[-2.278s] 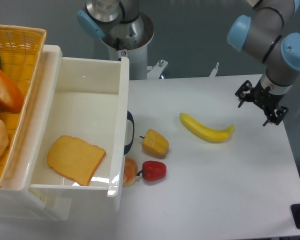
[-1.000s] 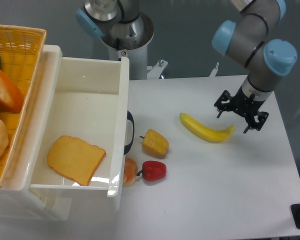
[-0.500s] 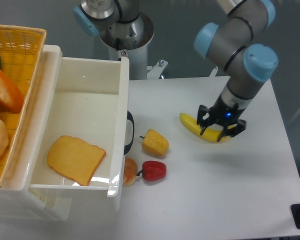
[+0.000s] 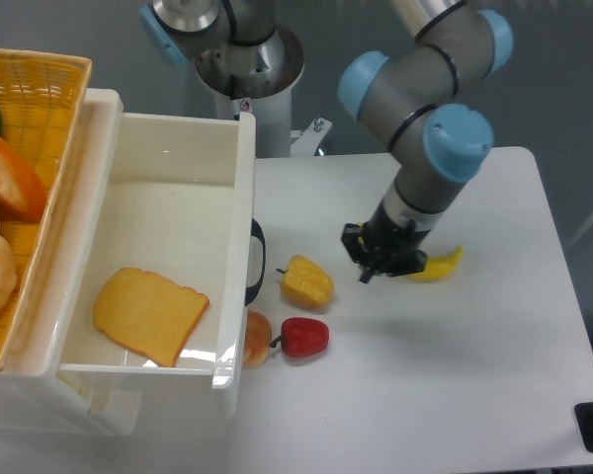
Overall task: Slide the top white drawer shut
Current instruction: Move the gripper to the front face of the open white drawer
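Top white drawer [image 4: 168, 212] pulled fully out at the left, black handle [image 4: 256, 262] on its front facing the table [image 4: 455, 375]. Inside, a flat orange bread-like slice [image 4: 148, 314]. Gripper [image 4: 381, 259] hanging well above the banana [image 4: 437, 265], hiding most of it; finger spread impossible to tell from this angle (nothing visibly held). Yellow pepper [image 4: 306, 281] and red pepper [image 4: 304, 337] lying between gripper and drawer. Small red-and-white sticker [image 4: 244, 106] on the robot base, unreadable.
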Available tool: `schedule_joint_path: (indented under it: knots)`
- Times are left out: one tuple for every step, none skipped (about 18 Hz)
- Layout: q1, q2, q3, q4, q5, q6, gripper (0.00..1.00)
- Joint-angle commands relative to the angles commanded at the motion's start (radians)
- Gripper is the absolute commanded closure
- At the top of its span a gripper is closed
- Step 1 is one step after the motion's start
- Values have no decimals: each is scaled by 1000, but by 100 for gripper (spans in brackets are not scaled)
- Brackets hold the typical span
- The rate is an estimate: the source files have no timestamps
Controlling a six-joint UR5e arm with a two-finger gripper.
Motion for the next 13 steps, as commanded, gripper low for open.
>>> schedule_joint_path:
  knots:
    - [2,0,11,-43,-37,-25,100]
    - [2,2,23,-66,-68,-37,100]
    - [2,2,32,-74,-100,-49,100]
    - [0,2,32,-76,-127,-65,100]
    - [-2,2,32,-76,-144,-74,100]
    - [-5,2,32,-76,-158,-75,100]
    - [-11,2,32,-76,-174,-77,100]
    - [-20,2,32,-76,-184,-78,100]
    - [-28,3,31,-77,-192,-86,100]
    - [-35,3,29,-77,-201,-103,100]
    - [-44,3,29,-76,-209,-114,100]
    - [-49,3,31,-76,-214,-112,100]
    - [-52,2,32,-76,-217,-112,100]
